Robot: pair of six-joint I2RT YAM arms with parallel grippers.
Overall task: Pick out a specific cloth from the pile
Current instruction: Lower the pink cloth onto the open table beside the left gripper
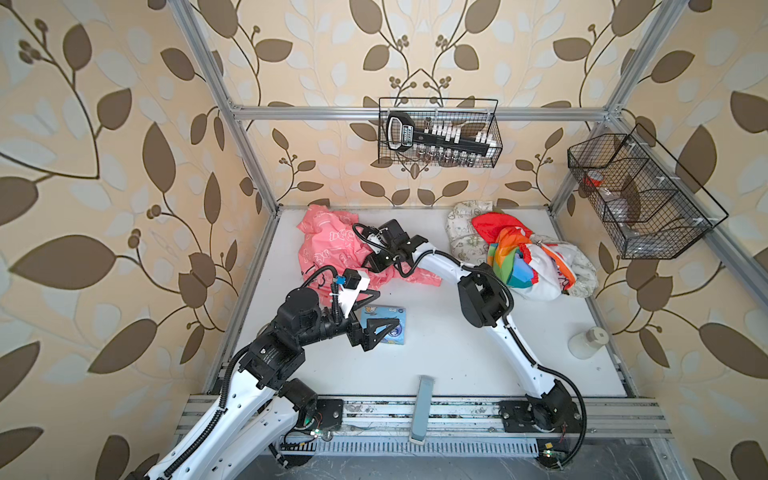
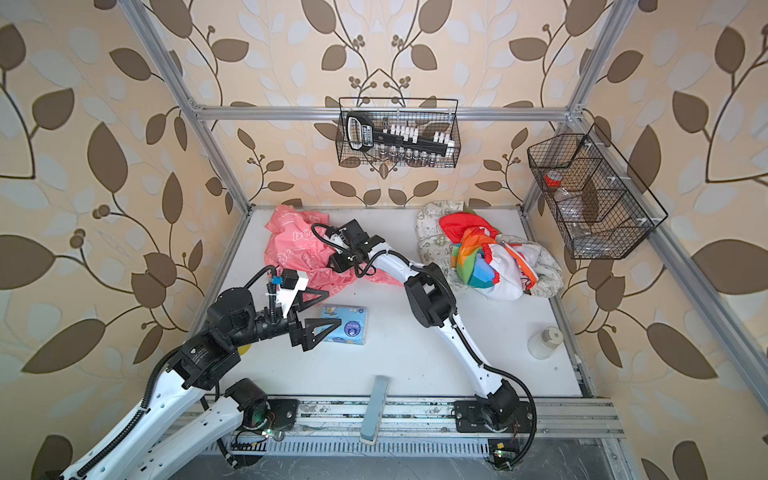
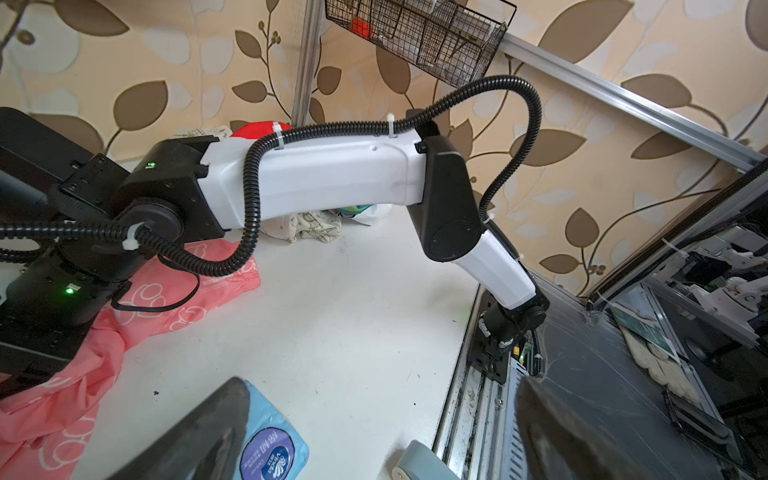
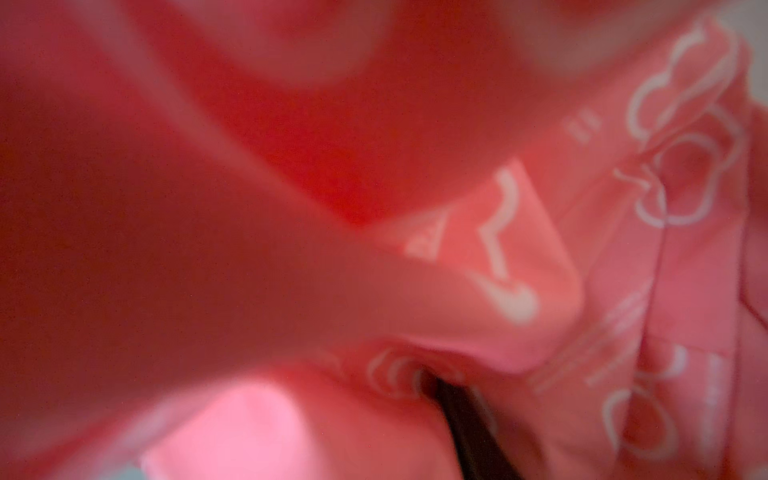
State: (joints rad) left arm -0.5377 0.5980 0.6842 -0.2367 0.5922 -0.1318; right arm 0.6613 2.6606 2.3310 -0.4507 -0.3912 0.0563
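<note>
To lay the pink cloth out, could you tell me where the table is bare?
Bare: between the tissue pack and the right arm; also between that arm and the jar. Crowded: the back, with cloth and pile.

Bright, even light, soft shadows; top views bow at edges; the cloth [image 4: 519, 249] close-up is blurred.

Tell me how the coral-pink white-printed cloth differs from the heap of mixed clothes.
The coral-pink cloth is pink throughout; the heap mixes cream, red, rainbow and white. The cloth lies back left, the heap back right. The right gripper is down in the cloth; no gripper is at the heap. Both lie crumpled on the white table.
</note>
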